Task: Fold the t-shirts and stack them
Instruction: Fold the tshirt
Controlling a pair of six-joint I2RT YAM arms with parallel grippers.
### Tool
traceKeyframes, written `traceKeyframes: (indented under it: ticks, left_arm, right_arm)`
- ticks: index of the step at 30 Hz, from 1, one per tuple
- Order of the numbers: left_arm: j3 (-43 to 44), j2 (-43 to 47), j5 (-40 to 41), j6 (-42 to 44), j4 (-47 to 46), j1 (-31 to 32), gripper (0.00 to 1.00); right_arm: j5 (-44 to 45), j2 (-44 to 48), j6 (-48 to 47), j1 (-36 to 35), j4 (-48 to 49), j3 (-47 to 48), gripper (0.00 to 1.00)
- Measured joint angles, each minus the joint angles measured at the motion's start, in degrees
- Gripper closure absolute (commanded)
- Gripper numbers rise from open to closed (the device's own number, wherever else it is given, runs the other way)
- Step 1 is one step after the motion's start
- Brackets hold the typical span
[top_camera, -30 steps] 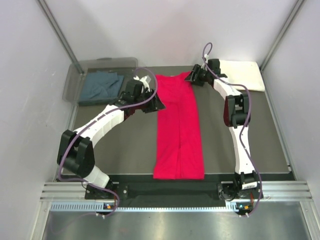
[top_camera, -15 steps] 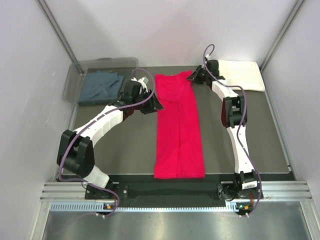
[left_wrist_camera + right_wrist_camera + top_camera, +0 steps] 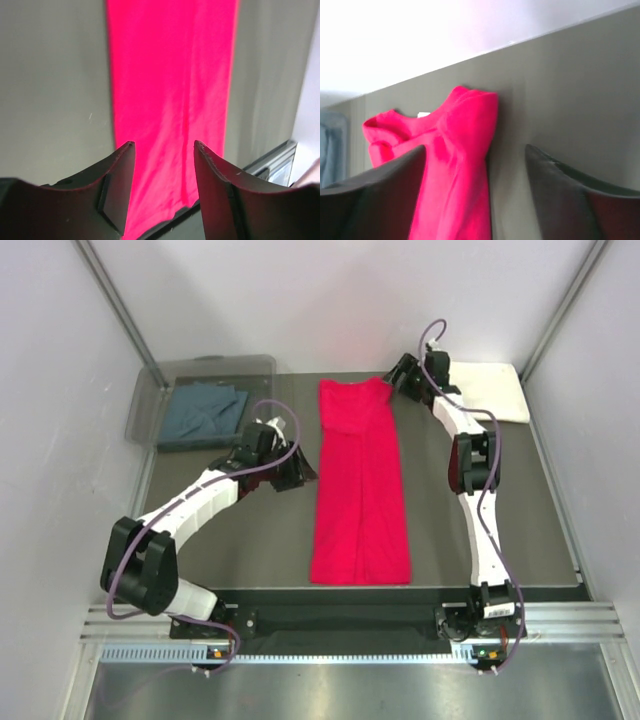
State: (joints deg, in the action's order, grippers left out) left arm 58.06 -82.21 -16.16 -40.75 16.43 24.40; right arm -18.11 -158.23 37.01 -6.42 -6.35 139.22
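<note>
Narrowing the red t-shirt [image 3: 360,490] looks finished; the left tool [image 3: 292,468] and right tool [image 3: 403,376] hover spread, empty; next, fold its near end farward.

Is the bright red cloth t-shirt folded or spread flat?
Partly folded: the bright red cloth t-shirt lies as a long narrow strip, sleeves tucked in, with no crosswise fold.

open table [image 3: 250,530] flanks red shirt [image 3: 360,490]; bin [image 3: 220,364] seemingly blocks far left.

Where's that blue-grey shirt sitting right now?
In the overhead view, the blue-grey shirt lies in the clear plastic bin at the far left corner of the table, left of the long red shirt.
</note>
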Motion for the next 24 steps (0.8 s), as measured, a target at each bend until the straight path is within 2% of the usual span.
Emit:
traceKeyframes:
  ticks: [3, 7, 10, 15, 17, 20, 21, 24]
  left_arm:
    - [-4.85, 0.02, -1.22, -1.18, 0.37, 0.11, 0.44]
    - [-12.04, 0.76, -1.81, -3.39, 1.42, 1.16, 0.44]
    - [-18.08, 4.0, -2.58, -5.7, 1.42, 1.99, 0.44]
    - [-25.22, 10.86, -4.76, -8.92, 0.5, 3.91, 0.43]
    - [-27.21, 12.68, -5.46, -10.23, -0.66, 5.79, 0.43]
    - [-30.21, 14.69, -6.1, -12.22, -2.82, 9.05, 0.46]
    - [-31.08, 14.99, -6.08, -13.03, -3.43, 10.23, 0.47]
    - [-32.68, 14.99, -5.07, -15.32, -4.22, 14.4, 0.51]
  right_arm:
    - [0.48, 4.07, -2.12, 0.68, -5.68, -1.77, 0.01]
    - [1.75, 13.64, -6.58, 1.7, -17.07, -8.28, 0.0]
    - [3.21, 23.32, -10.01, 2.32, -23.89, -16.76, 0.0]
    - [4.2, 47.3, -14.19, 2.05, -30.67, -41.88, 0.0]
    - [2.89, 56.96, -15.1, 0.98, -29.94, -53.05, 0.0]
    - [-0.52, 70.93, -15.63, -1.92, -30.71, -71.01, 0.07]
    - [-1.51, 74.05, -15.58, -2.8, -31.15, -76.02, 0.14]
    - [-4.04, 83.36, -14.1, -5.88, -31.45, -92.3, 0.25]
